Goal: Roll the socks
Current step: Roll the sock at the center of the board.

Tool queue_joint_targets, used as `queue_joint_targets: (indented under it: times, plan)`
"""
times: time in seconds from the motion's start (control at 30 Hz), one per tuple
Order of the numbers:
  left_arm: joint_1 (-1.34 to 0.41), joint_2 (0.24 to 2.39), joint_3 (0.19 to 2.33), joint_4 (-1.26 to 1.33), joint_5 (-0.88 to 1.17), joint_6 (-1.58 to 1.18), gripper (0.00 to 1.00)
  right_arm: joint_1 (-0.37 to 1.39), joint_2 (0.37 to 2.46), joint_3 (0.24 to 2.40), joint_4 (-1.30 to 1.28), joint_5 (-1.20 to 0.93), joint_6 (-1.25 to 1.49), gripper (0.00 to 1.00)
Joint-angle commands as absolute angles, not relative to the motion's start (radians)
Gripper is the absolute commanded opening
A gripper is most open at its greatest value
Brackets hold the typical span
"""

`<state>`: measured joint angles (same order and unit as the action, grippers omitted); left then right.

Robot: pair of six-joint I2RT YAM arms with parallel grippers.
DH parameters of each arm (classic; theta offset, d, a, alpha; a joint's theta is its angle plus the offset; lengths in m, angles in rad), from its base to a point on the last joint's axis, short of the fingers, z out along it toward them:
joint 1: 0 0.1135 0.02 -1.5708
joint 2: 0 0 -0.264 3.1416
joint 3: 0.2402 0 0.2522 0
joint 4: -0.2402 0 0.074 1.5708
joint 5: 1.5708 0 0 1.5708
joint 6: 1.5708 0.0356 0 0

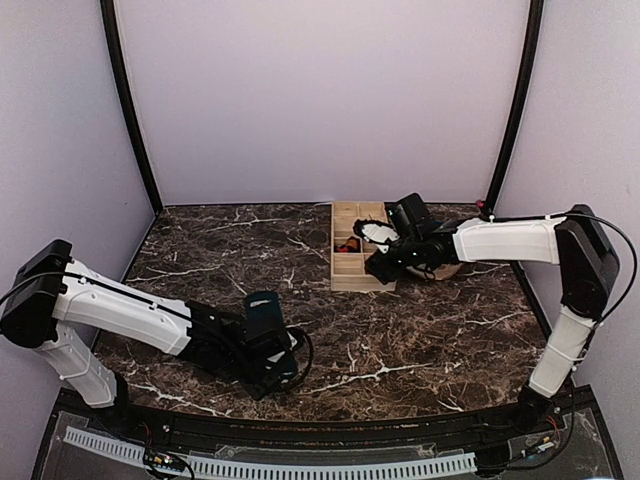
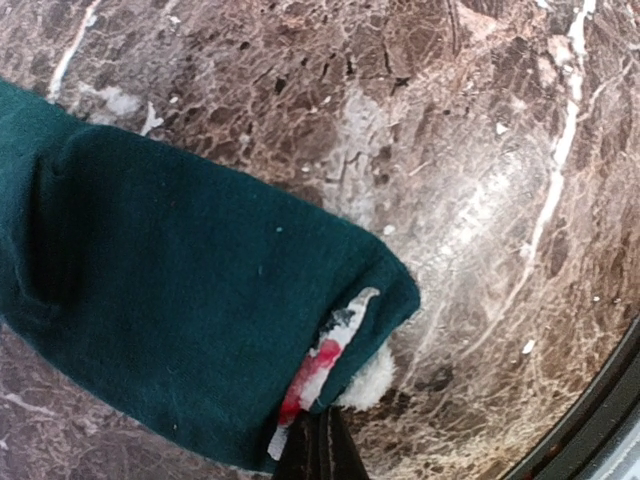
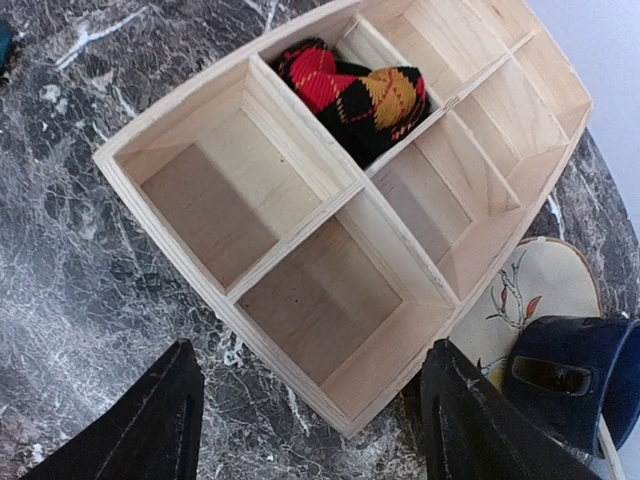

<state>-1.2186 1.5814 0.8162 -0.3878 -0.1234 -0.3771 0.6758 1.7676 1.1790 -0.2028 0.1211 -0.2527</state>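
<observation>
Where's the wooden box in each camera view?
Top external: box right of centre, toward the back.
Left wrist: not in it; only the green sock on the table.
Right wrist: box fills most of the frame.
Shared landmark: the red-black sock in one compartment, in top and right wrist views.

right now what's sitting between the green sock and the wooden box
Nothing. In the top view only bare marble table lies between the green sock and the wooden box.
</observation>
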Motion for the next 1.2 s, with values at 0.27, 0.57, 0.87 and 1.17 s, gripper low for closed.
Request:
queue_joint_targets:
  times: [0.27, 0.57, 0.87, 1.17]
  plan:
    - [-1.125, 1.522, 0.84, -0.418, 0.187, -0.384, 0.0, 0.754, 1.602, 1.042, -0.079, 0.113, -0.194, 0.68]
    - [-1.017, 1.521, 0.87, -0.444, 0.382, -0.425, 0.0, 0.891, 1.447, 0.894, -0.022, 0.165, -0.123, 0.69]
    - [-0.933, 1.519, 0.866, -0.46, 0.528, -0.429, 0.0, 1.104, 1.312, 0.779, 0.005, 0.222, -0.054, 0.69]
    - [-0.879, 1.501, 0.863, -0.481, 0.584, -0.418, 0.0, 1.277, 1.372, 0.793, 0.03, 0.236, -0.091, 0.69]
